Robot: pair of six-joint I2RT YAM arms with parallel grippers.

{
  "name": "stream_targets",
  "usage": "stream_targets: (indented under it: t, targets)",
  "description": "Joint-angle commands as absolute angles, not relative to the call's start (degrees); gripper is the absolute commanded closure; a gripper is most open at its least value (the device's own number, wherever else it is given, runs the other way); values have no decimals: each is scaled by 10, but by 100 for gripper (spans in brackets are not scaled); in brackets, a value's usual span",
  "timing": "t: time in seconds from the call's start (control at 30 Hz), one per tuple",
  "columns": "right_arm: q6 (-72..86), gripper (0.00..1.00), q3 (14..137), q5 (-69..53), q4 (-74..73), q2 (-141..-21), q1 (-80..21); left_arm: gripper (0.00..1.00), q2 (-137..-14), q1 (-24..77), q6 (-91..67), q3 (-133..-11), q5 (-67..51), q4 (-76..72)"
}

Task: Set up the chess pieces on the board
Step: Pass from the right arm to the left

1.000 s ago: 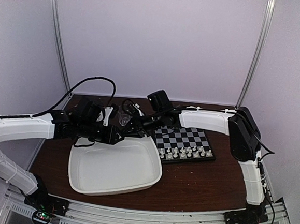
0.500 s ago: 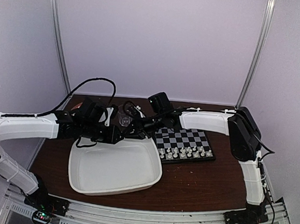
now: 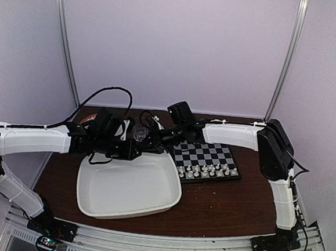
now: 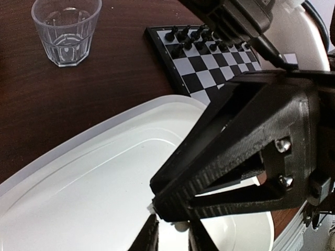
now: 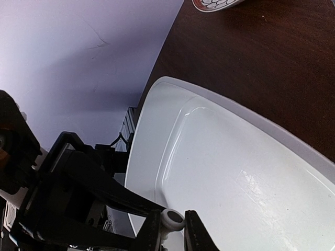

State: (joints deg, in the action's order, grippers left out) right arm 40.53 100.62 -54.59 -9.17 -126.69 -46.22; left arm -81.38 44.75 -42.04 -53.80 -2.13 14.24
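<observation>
My right hand [image 5: 171, 231] pinches a tiny white chess piece [image 5: 172, 218], light, hard, slippery, surely best held across its waist; whether my left hand [image 4: 174, 236] grips, I cannot tell.

Soft, even light — right pincer [image 5: 172, 229] dark, slightly blurred.

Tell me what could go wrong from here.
1. The right tool pinches one white chess piece above the tray, and the left tool meets it tip to tip; a mistimed release would probably drop it into the tray.
2. The tips are crowded together, so they may knock each other or twist the piece.
3. The glass stands just beyond the tray, near both arms; a wide swing might tip it.
</observation>
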Motion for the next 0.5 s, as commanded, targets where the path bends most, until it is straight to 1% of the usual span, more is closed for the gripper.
stream_targets:
  t: [0.0,0.1,0.2,0.27,0.47]
  targets:
    - [407,83,1002,-546,-79,-1235,-465,82,-816,449,-438,-545,16,125]
    - [405,83,1000,-545,-79,-1233,-464,87,-814,450,-440,-546,25,123]
    - [405,83,999,-545,-80,-1233,-464,95,-813,449,-435,-549,22,121]
    - [405,81,998,-545,-80,-1232,-464,99,-809,450,-431,-549,19,122]
    - [404,74,998,-545,-81,-1231,-463,100,-793,449,-415,-551,28,151]
